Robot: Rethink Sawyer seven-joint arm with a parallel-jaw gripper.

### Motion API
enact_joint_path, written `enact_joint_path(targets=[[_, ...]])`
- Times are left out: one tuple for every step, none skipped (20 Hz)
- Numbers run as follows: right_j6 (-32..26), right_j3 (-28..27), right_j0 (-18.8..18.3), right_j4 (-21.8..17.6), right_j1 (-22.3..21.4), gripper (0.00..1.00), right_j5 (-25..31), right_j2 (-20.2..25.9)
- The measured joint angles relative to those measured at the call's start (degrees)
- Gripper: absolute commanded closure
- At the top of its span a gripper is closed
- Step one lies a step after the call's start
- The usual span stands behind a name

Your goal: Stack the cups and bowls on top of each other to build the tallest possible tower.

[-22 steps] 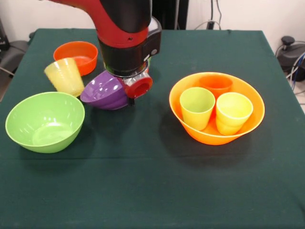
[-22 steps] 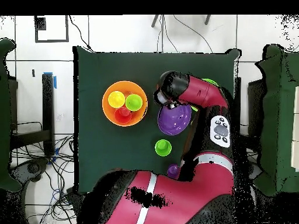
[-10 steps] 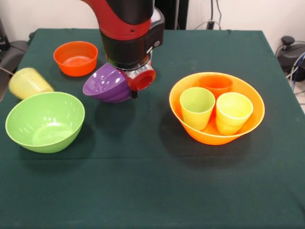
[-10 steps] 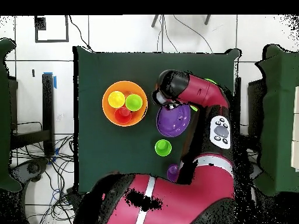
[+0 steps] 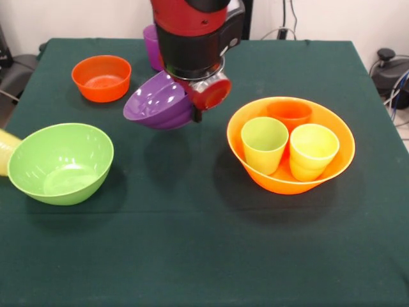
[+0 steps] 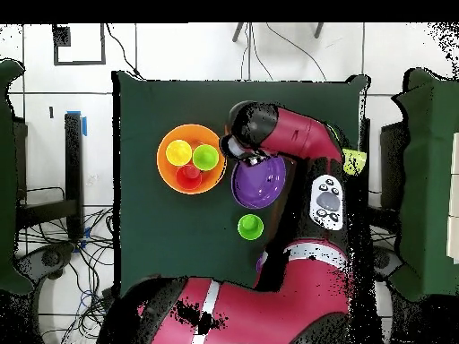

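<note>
Pale yellow plastic, the edge of a cup (image 5: pixel 6 150), shows at the front view's left border, touching the deep lime green bowl (image 5: pixel 61 163). Behind that bowl sits the small orange bowl (image 5: pixel 101 77). Further right, the purple bowl (image 5: pixel 158 102) hangs tilted above the green cloth (image 5: pixel 192 256), its rim held at the gripper (image 5: pixel 192 110) under the arm (image 5: pixel 195 32); the fingers are closed on it. A purple cup (image 5: pixel 152 46) stands behind the arm. At the right, the large yellow-orange bowl (image 5: pixel 332 128) holds a lime green cup (image 5: pixel 264 144), an orange cup (image 5: pixel 289 114) and a yellow cup (image 5: pixel 313 150). Overhead, a lime green cup (image 6: pixel 250 227) stands alone below the purple bowl.
</note>
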Motion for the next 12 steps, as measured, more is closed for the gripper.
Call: enact_joint_path(targets=[[0.0, 0.0, 0.13, 0.0, -0.14, 1.0, 0.19, 0.0], [0.0, 0.0, 0.26, 0.0, -0.28, 1.0, 0.38, 0.0], [0.0, 0.0, 0.53, 0.0, -0.61, 1.0, 0.89, 0.0], [0.0, 0.0, 0.63, 0.01, -0.76, 1.0, 1.14, 0.0], [0.0, -0.01, 0.77, 0.01, -0.94, 1.0, 1.46, -0.01], [0.0, 0.0, 1.06, 0.11, -1.24, 1.0, 2.17, 0.0], [0.0, -0.01, 1.22, 0.09, -1.38, 1.0, 2.6, 0.0], [0.0, -0.02, 1.27, 0.09, -1.43, 1.0, 2.74, 0.0], [0.0, -0.06, 1.44, 0.08, -1.62, 1.0, 3.3, -0.01], [0.0, -0.12, 1.51, 0.09, -1.74, 1.0, 3.58, 0.0], [0.0, -0.22, 1.6, 0.09, -1.9, 1.0, 3.91, -0.01], [0.0, -0.36, 1.68, 0.09, -2.08, 1.0, 4.31, 0.0]])
